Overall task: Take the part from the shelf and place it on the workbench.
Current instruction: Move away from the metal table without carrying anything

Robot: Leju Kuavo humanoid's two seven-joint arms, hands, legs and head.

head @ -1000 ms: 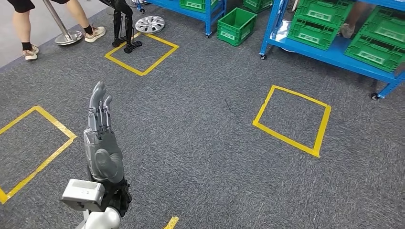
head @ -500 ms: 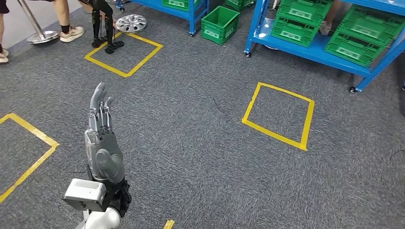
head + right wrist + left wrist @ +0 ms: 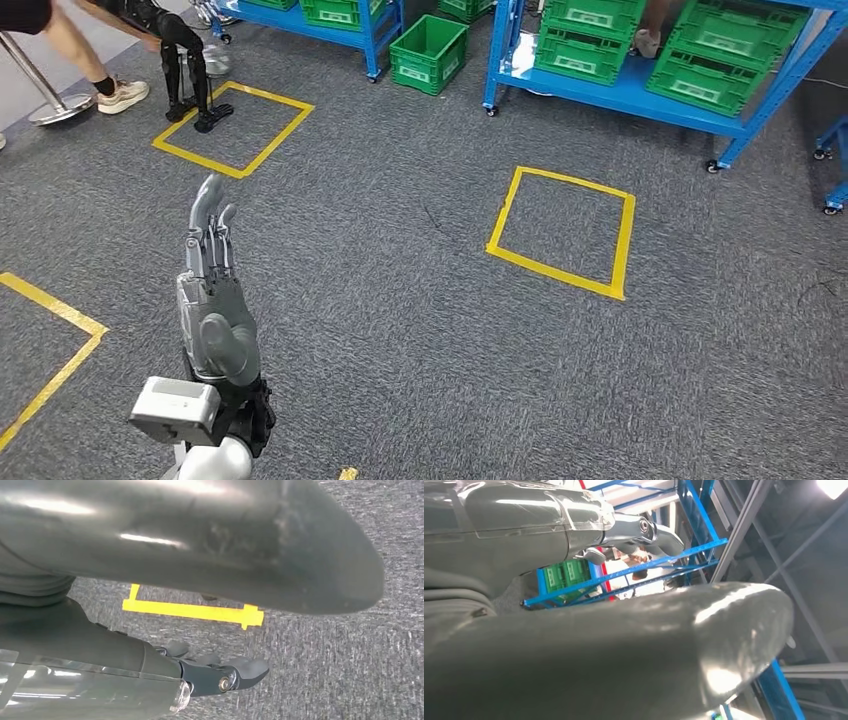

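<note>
- My left hand (image 3: 212, 290) is up in front of me in the head view, fingers (image 3: 207, 215) stretched out straight and together, nothing in it, just hanging over the grey carpet (image 3: 400, 330).
- Right hand (image 3: 190, 580) I've got on its wrist cam: thumb big and blurry, darker fingers (image 3: 235, 672) loosely extended, nothing held, carpet and a bit of yellow tape (image 3: 192, 611) under it.
- A corner of a yellow tape outline (image 3: 50, 340) sits on the floor just left of my left arm.
- Further out to the right there's a full yellow tape square (image 3: 562, 232) on the carpet.
- Another tape square (image 3: 232, 128) far left, with the dark legs of another robot (image 3: 185, 70) standing on its edge, and a person's leg (image 3: 95, 65) beside that.
- At the back are the blue shelves (image 3: 640, 95) with green crates (image 3: 585, 45) on them, plus one green crate (image 3: 430, 52) on the floor between the racks.
- The part itself: can't tell which crate it's in from here.
</note>
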